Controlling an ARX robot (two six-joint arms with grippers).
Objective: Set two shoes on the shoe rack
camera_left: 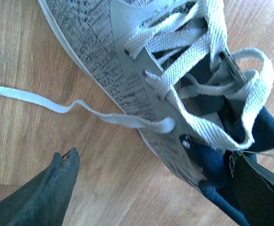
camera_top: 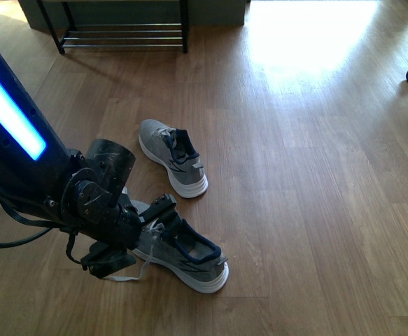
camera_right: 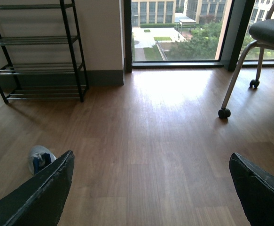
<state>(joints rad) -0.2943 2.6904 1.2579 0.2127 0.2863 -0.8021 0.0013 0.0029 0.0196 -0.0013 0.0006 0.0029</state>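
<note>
Sun's pouring in through the window (camera_right: 174, 33) ahead of my right claw (camera_right: 151, 157), glaring off the wood floor (camera_right: 165, 136) beside a wheeled chair (camera_right: 263, 42).

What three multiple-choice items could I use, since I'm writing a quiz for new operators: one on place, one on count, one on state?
1. Which grey sneaker is the left gripper at?
A. the farther sneaker
B. the nearer sneaker
C. neither

2. How many sneakers sit on the shoe rack?
A. none
B. one
C. two

3. What state is the right gripper in?
A. shut on a lace
B. shut on a sneaker
C. open and empty

Answers:
1 B: the left wrist view shows its fingers flanking that sneaker.
2 A: both sneakers lie on the wood floor, and the rack's tiers are bare.
3 C: its fingers stand wide apart with only floor between them.
</note>
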